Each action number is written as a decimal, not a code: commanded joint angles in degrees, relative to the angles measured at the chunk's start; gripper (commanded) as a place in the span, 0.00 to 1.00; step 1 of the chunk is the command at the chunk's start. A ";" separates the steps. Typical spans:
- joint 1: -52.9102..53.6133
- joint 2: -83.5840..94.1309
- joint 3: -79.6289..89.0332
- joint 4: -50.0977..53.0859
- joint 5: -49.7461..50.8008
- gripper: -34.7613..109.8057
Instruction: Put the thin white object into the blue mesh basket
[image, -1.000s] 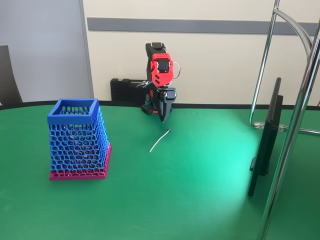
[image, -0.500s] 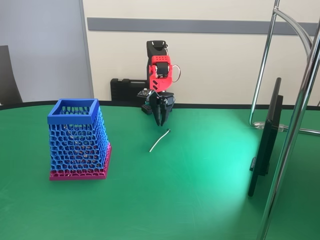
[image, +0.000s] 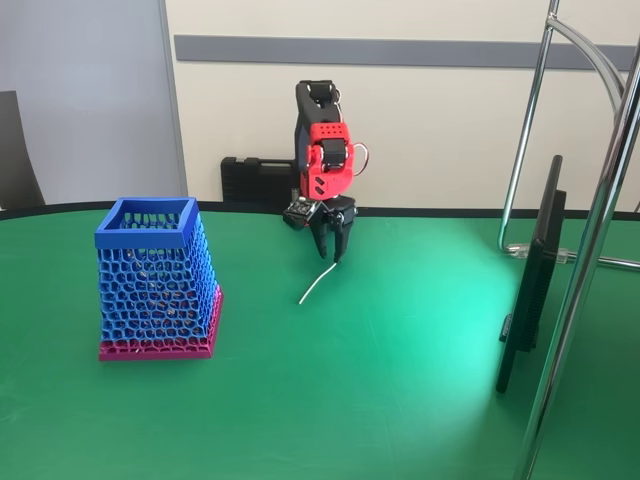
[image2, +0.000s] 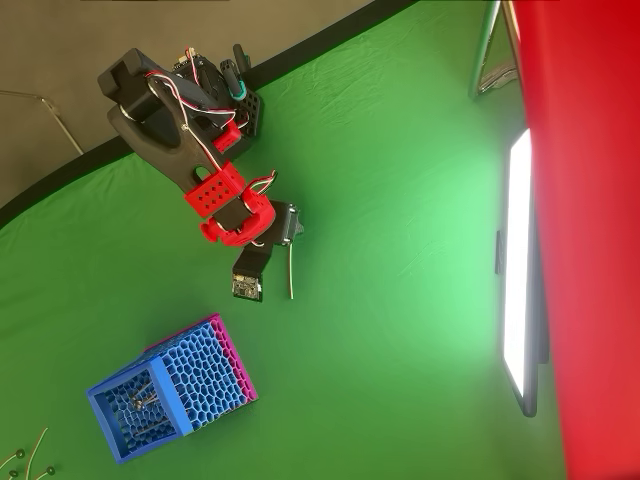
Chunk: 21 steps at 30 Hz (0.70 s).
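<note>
green counter: in the fixed view the gripper has come down since a second ago, its fingers narrowly parted over the far end of the thin white object, right of the blue mesh basket. overhead view: the strip lies flat, so the grasp seems about to begin.

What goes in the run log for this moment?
phase: reaching | tool: open, tips at far end of thin white object | object: flat on table, ungrasped | blue mesh basket: upright, apart, left in fixed view
</note>
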 joint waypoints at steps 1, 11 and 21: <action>-0.97 -0.35 -1.76 0.18 -0.88 0.35; -2.64 -2.81 -2.02 0.09 -1.41 0.35; -4.13 -4.22 -1.76 -0.35 -0.88 0.35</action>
